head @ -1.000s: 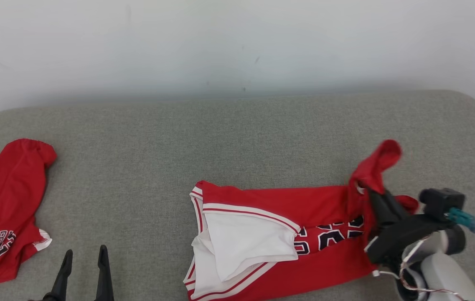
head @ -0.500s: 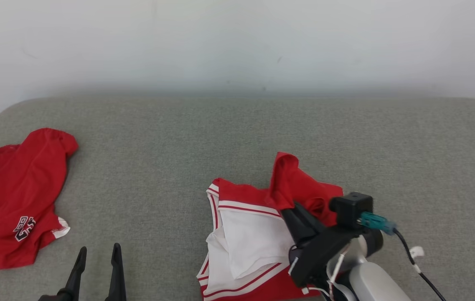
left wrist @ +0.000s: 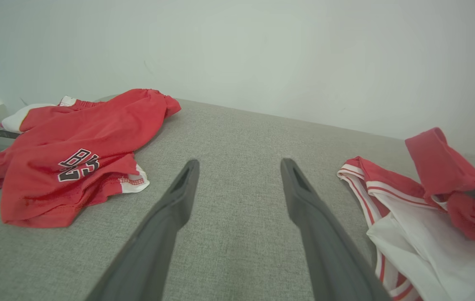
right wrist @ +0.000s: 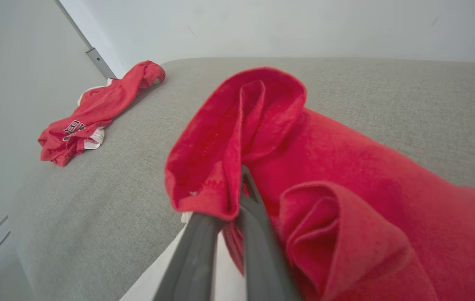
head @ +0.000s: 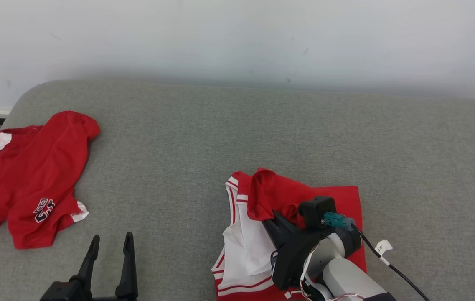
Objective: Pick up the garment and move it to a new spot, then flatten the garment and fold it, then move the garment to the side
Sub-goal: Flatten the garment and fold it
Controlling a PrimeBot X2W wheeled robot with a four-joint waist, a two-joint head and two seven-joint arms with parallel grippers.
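Here, the right gripper [right wrist: 240, 200] is clamped on a raised red fold of the garment [head: 339, 200]. The garment lies right of centre at the near edge of the grey cushion [head: 220, 133], its long axis near-to-far and its striped white edge facing left. The left gripper [head: 112, 237] hovers with fingers spread.

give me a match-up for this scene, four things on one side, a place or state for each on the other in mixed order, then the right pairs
Things:
1. left claw
2. right claw
3. jersey with white trim
4. other red garment

Places or states:
a. crumpled near the left end of the grey cushion
b. open and empty, above bare cushion
c. shut on a red fold of cloth
d. partly folded over itself, white side showing, under the right arm

Pairs: 1-b, 2-c, 3-d, 4-a
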